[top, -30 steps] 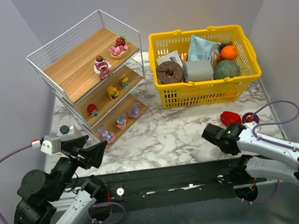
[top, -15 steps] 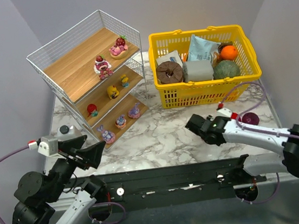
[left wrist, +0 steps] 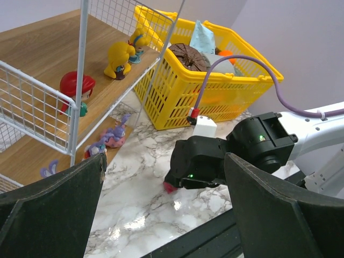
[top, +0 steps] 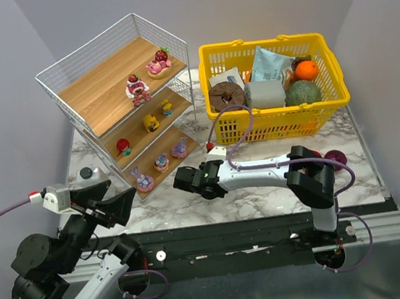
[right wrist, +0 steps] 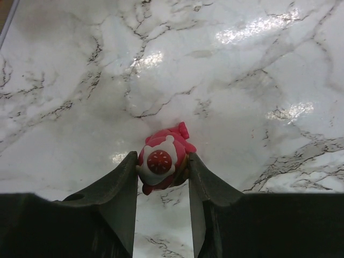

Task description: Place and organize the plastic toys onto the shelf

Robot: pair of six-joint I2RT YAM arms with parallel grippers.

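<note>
As far as I can count, eight toys (top: 136,88) sit on the shelf (top: 98,96). The right pincer (top: 183,181) pinches what seems the last red toy (right wrist: 161,161) just above the surface (top: 171,208), near its front edge. The left pincer (top: 122,203) hangs spread, empty.

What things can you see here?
shelf: one, white wire and wood, back left
top-tier toys: two, pink and red, top board
middle-tier toys: three, two yellow, one red, middle board
bottom-tier toys: three, purple and pink, bottom board
held toy: one, pink and red, in right gripper
basket: one, yellow, right of shelf, holding groceries
ball: one, dark purple, far right
table: one, white marble
left gripper: one, black, open, front left
right gripper: one, black, shut on held toy
</note>
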